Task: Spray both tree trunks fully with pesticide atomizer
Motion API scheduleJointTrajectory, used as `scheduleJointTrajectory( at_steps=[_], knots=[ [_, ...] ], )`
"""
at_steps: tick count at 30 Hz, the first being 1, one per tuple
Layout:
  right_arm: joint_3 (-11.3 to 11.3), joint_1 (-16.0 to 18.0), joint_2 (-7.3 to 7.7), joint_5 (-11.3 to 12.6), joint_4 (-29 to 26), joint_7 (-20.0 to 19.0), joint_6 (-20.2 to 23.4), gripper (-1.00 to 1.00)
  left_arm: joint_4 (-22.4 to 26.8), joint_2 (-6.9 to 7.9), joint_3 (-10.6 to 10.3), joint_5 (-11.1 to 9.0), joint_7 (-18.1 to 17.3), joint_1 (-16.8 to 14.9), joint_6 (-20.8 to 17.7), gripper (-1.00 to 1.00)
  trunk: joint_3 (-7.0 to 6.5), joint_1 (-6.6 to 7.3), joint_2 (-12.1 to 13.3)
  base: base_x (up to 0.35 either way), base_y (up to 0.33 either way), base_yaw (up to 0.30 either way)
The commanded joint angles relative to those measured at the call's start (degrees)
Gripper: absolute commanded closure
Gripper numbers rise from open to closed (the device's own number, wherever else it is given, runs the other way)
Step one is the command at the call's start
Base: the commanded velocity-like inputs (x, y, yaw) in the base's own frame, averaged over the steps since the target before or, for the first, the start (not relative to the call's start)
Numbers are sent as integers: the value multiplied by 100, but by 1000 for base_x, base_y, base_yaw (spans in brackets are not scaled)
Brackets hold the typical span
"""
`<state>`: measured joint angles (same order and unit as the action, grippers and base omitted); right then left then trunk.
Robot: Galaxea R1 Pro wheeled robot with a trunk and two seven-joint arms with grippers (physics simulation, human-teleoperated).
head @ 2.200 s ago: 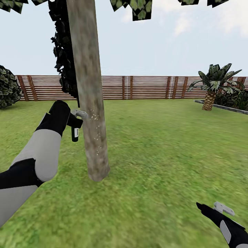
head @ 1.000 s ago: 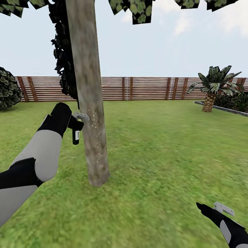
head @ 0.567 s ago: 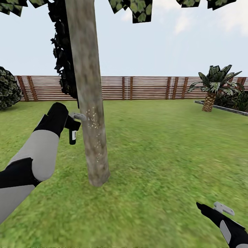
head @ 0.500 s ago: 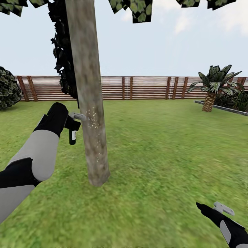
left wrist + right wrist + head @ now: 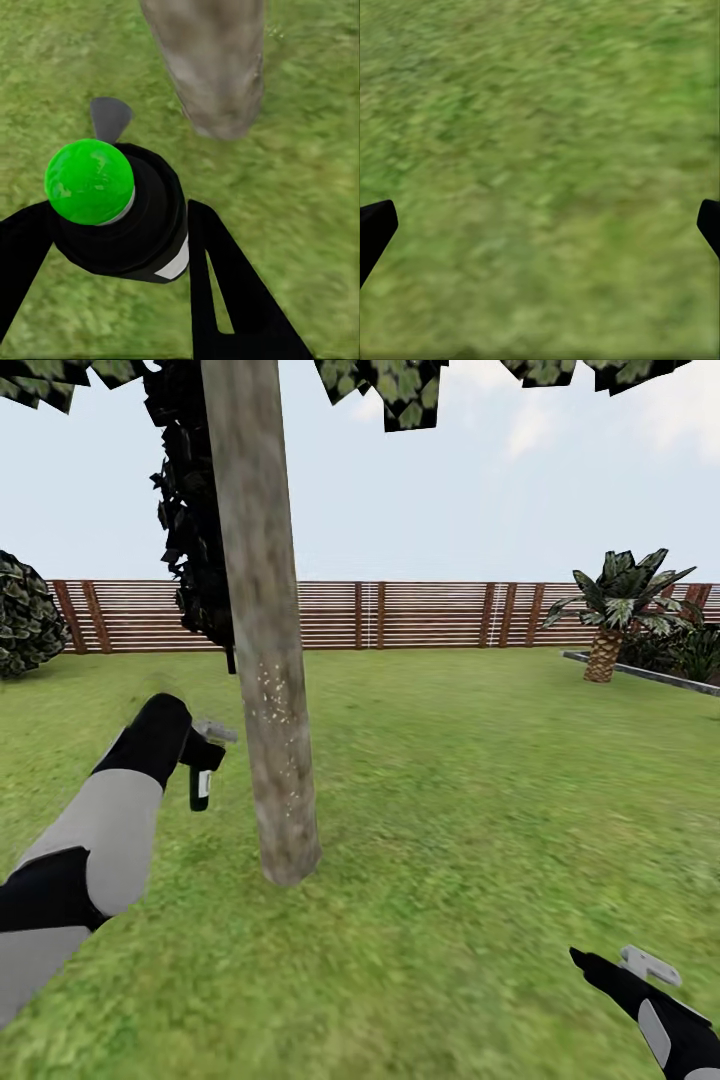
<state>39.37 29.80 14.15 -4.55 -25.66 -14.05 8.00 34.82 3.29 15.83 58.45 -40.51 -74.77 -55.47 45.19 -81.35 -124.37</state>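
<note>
Your head camera looks forward across the lawn (image 5: 450, 810) toward the fence (image 5: 420, 615), with the tree trunk (image 5: 268, 660) close in front, left of centre. Your left wrist camera looks steeply down past the pesticide atomizer (image 5: 120, 210), close to that same tree trunk's foot (image 5: 217, 75) — that's the shared ground. Your right wrist camera faces down onto grass (image 5: 540, 172), well apart from the tree trunk.

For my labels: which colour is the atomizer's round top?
Bright green, best in the left wrist view: atomizer.
</note>
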Motion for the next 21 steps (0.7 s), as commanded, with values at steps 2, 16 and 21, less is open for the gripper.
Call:
scheduleJointTrajectory(
  at_steps=[2, 16, 21],
  knots=[
    [0, 0, 0, 2, 0, 6, 0, -100, -1, 4, 5, -21, 20, 293, 311, 100, -1, 1, -1, -2, 0, 0],
    [0, 0, 0, 3, 9, 17, -5, -100, -5, 3, 24, -818, 75, 1405, 1408, 100, -1, 1, -1, 0, 0, 0],
    [-1, 0, 0, 7, 9, 17, -5, -100, -26, -15, 537, -1438, 631, 1673, 1983, 100, -1, 1, -1, 0, 0, 0]
  ],
)
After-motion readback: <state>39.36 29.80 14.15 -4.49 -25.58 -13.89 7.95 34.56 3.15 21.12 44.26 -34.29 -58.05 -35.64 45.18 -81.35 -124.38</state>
